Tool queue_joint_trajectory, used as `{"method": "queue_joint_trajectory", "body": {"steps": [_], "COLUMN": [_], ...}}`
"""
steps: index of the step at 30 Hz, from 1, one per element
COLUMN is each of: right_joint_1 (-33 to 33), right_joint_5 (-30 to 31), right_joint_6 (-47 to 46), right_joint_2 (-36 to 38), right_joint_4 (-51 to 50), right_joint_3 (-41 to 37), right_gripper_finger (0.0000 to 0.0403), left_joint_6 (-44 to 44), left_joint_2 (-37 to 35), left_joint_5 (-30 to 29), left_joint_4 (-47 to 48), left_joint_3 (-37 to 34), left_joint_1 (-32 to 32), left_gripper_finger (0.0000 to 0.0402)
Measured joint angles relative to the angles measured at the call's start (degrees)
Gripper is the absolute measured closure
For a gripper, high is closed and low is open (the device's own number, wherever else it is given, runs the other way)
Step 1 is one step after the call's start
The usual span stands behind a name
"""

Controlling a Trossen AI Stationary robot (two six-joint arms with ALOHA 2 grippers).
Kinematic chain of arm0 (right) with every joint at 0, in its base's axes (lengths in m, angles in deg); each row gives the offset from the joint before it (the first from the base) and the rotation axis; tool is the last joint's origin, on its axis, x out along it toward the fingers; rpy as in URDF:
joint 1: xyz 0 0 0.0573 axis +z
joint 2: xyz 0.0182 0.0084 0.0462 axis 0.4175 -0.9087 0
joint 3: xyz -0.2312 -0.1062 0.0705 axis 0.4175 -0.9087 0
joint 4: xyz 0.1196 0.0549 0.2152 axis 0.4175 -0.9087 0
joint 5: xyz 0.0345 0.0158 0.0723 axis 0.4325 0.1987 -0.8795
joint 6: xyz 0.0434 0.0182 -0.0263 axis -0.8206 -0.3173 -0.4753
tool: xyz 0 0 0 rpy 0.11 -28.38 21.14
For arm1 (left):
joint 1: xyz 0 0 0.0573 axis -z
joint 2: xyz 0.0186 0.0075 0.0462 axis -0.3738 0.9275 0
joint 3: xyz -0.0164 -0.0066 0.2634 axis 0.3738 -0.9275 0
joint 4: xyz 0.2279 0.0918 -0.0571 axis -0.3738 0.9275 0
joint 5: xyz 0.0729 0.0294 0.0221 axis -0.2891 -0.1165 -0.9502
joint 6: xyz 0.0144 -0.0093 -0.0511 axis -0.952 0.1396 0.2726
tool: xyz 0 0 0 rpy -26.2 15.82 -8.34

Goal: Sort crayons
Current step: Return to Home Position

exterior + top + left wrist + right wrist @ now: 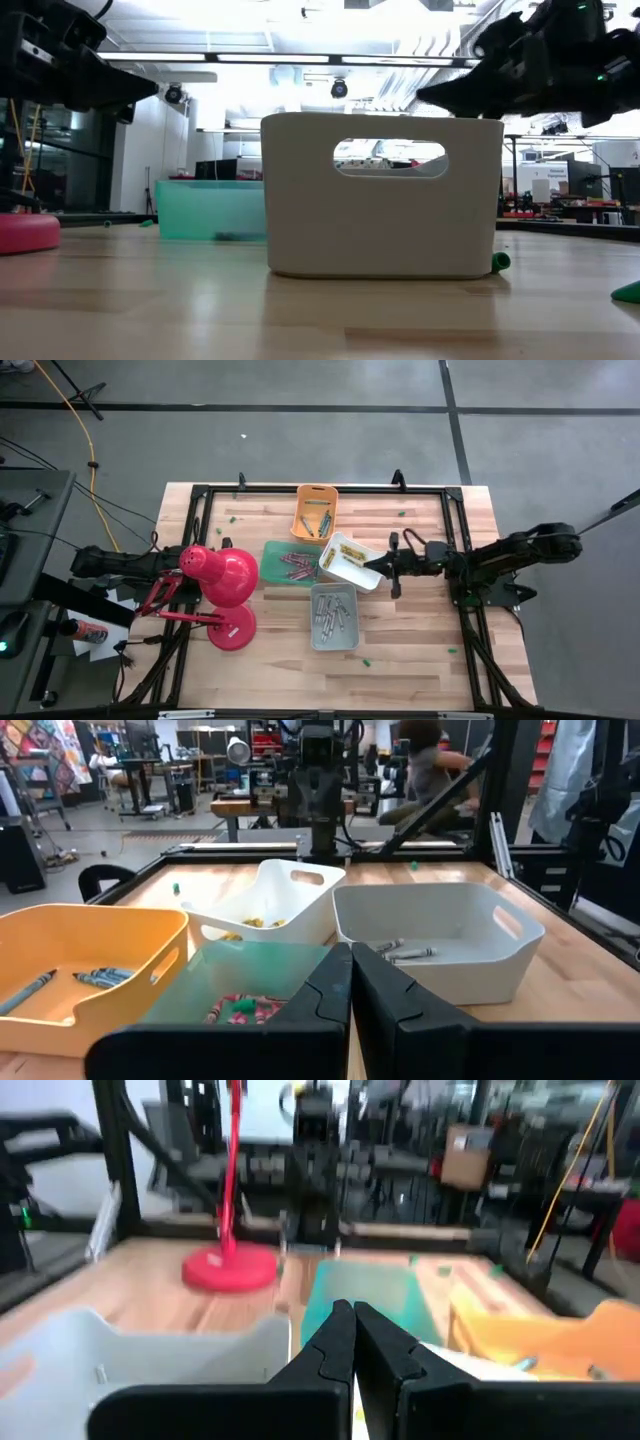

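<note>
Crayons lie sorted in several bins mid-table: blue and grey ones (98,978) in the orange bin (315,512), red and pink ones (296,566) in the green bin (276,550), yellow ones (350,552) in the white bin (355,574), and grey ones (332,613) in the grey bin (334,641). My right gripper (368,569) is shut and empty, level, over the right part of the white bin. My left gripper (350,982) is shut and empty, drawn back at the table's left edge behind the red lamp's head.
A red desk lamp (228,582) stands left of the bins, its round base (232,628) on the wood. Small green specks (366,660) dot the table. A black frame (320,488) borders the table. Bare wood lies at the front and far right.
</note>
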Motion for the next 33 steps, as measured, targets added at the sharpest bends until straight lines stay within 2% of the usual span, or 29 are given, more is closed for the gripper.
{"method": "queue_joint_trajectory", "body": {"steps": [3,9,12,15,20,23,28,30,33], "right_joint_1": [-0.08,-0.17,-0.11,0.37,2.11,2.12,2.10,2.10,2.10], "right_joint_5": [0.04,0.31,0.60,0.98,0.46,1.02,12.44,15.07,15.30], "right_joint_6": [0.00,-1.38,-3.07,-3.06,-0.06,1.36,0.78,-5.31,-17.48], "right_joint_2": [7.24,29.04,38.12,43.78,50.22,52.42,52.81,52.81,52.79], "right_joint_4": [0.63,-0.73,-11.88,-22.10,-39.93,-46.99,-51.12,-54.11,-58.14], "right_joint_3": [-2.74,-9.54,-9.25,-9.19,-9.19,-9.21,-9.21,-9.21,-9.21], "right_gripper_finger": [0.0403,0.0403,0.0403,0.0403,0.0403,0.0403,0.0403,0.0403,0.0403], "left_joint_6": [-0.12,-0.17,-0.15,0.29,0.25,0.27,0.27,0.27,0.27], "left_joint_2": [0.56,0.66,0.65,0.65,0.65,0.65,0.65,0.65,0.65], "left_joint_5": [0.19,0.34,0.40,0.49,0.51,0.49,0.49,0.49,0.49], "left_joint_4": [0.05,0.03,0.01,-0.01,-0.04,-0.03,-0.06,-0.04,-0.04], "left_joint_3": [0.00,0.00,0.00,0.00,0.00,0.00,0.00,0.00,0.00], "left_joint_1": [-0.01,0.01,0.01,-0.01,0.01,0.01,0.00,0.01,0.01], "left_gripper_finger": [0.0401,0.0401,0.0401,0.0401,0.0402,0.0402,0.0402,0.0402,0.0402]}}
